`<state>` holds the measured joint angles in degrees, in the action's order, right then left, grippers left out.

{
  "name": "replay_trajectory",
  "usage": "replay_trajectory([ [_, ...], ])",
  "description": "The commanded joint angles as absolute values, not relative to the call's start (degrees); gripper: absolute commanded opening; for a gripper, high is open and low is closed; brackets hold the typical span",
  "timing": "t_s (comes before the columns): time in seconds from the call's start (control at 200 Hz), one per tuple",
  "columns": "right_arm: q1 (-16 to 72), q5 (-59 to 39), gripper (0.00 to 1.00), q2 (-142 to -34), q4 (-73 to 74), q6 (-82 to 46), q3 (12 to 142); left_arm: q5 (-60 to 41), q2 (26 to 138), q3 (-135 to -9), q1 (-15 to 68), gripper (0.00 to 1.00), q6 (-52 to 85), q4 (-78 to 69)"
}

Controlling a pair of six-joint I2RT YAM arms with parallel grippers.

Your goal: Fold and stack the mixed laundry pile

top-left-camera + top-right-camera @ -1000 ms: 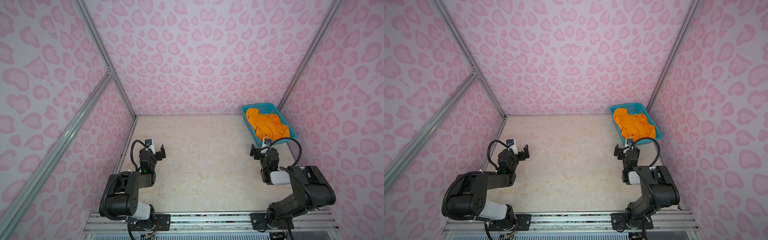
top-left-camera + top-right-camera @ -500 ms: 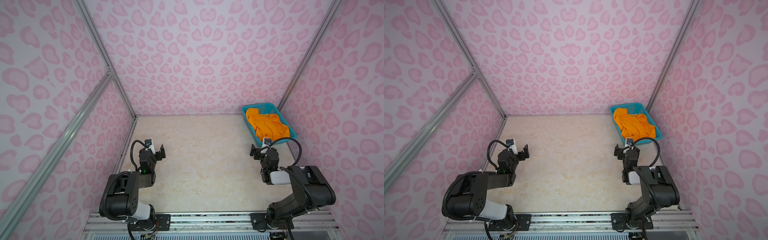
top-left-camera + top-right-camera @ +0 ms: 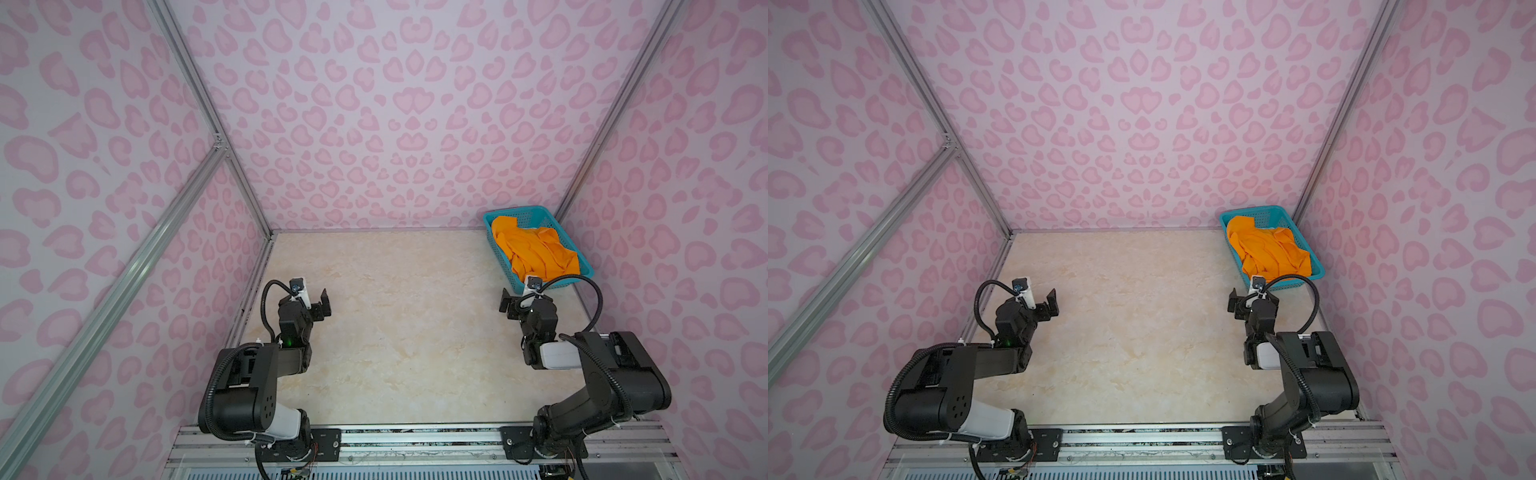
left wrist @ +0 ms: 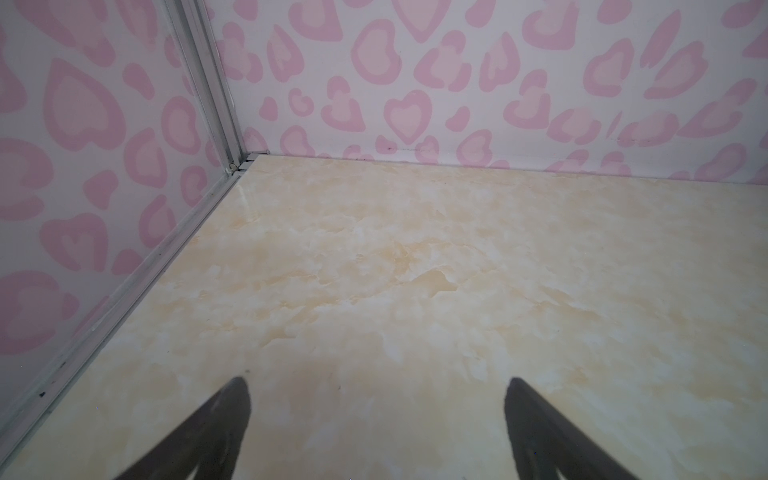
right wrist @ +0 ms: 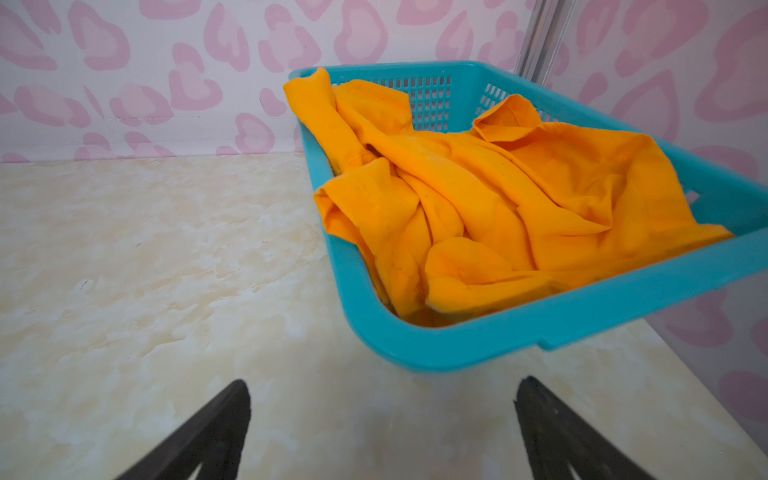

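The mixed laundry pile shows as crumpled bright orange cloth [image 3: 536, 254] [image 3: 1271, 253] [image 5: 498, 199] filling a teal perforated basket [image 3: 515, 211] [image 3: 1254, 210] [image 5: 540, 332] in the far right corner. Anything under the orange cloth is hidden. My right gripper [image 3: 519, 301] [image 3: 1246, 301] [image 5: 384, 384] hangs just in front of the basket's near end, open and empty, with bare table between its fingers. Over the left side of the table, far from the basket, my left gripper [image 3: 316, 305] [image 3: 1045, 307] [image 4: 376, 382] is also open and holds nothing.
The cream marble-patterned table [image 3: 395, 332] [image 3: 1133, 332] is walled by pink heart-print panels on three sides, with metal frame posts [image 3: 199, 104] in the corners. A metal rail [image 3: 415, 440] carrying both arm bases runs along the near edge.
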<state>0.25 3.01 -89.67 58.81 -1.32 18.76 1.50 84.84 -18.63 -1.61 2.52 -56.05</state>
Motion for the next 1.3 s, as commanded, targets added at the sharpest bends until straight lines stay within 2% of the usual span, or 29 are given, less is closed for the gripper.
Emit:
replay_trajectory([
  [0.0,0.33,3.77,1.0,-89.66,60.42,-0.97,18.49,1.54,84.46,-18.47,-1.64,0.97,2.46,-57.4],
  [0.19,0.63,4.21,0.97,-82.97,51.52,-1.05,20.22,3.22,78.39,-19.3,-1.43,0.97,2.82,-50.98],
  [0.375,2.97,7.42,0.96,-69.61,34.41,-2.31,24.03,11.06,69.23,-28.61,3.05,0.97,2.82,-28.3],
  [0.585,3.03,9.59,0.94,-65.62,8.48,-2.81,39.74,11.24,63.39,-38.73,6.42,0.97,4.16,-13.44],
  [0.645,1.83,7.84,0.94,-67.38,1.46,-3.42,45.63,8.5,62.41,-41.89,6.51,0.97,4.77,-8.74],
  [0.73,-0.74,5.23,0.88,-71.94,-8.78,-4.42,54.54,1.85,61.59,-46.48,6.71,0.97,5.8,-2.13],
  [0.905,-4.71,0.65,0.81,-83.19,-19.08,-4.82,68.33,-4.09,58.55,-49.82,7.75,0.97,7.66,3.84],
  [1.125,-6.59,-5.19,0.73,-97.63,-23.33,-4.28,81.99,-11.41,55.38,-51.68,7.83,0.99,8.91,9.98],
  [1.295,-6.81,-7.14,0.67,-106.19,-24.03,-3.51,89.27,-12.19,54.18,-52.66,7.93,0.99,9.43,14.49],
])
